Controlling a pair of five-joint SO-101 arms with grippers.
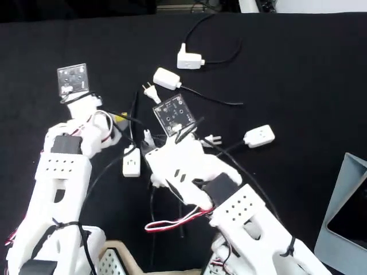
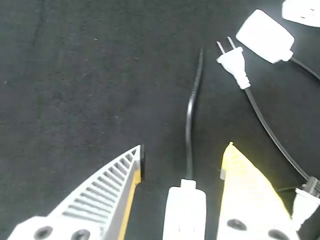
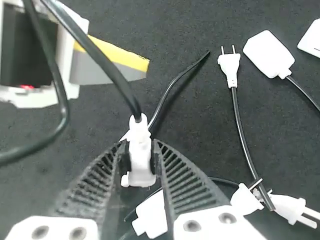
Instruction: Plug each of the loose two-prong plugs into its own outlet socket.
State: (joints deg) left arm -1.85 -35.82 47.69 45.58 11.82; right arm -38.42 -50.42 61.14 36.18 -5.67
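Observation:
My right gripper (image 3: pixel 139 147) is shut on a white two-prong plug (image 3: pixel 137 162), whose black cord leads away past the fingertips. In the high view that gripper (image 1: pixel 148 139) sits mid-table next to a white outlet socket (image 1: pixel 131 161). My left gripper (image 2: pixel 185 150) is open, with that socket (image 2: pixel 185 215) lying between its grey finger (image 2: pixel 107 200) and its yellow finger (image 2: pixel 250 200). A loose plug (image 1: pixel 150 91) lies beside a second socket (image 1: pixel 167 78). Another loose plug (image 1: pixel 212 138) rests near a third socket (image 1: pixel 259 136).
One more socket (image 1: pixel 190 59) lies at the back with its cord looping right. Black cords cross the black cloth around both arms. Two square marker cards (image 1: pixel 73 79) (image 1: pixel 175 112) sit on the wrists. A grey box (image 1: pixel 347 217) stands at the right edge.

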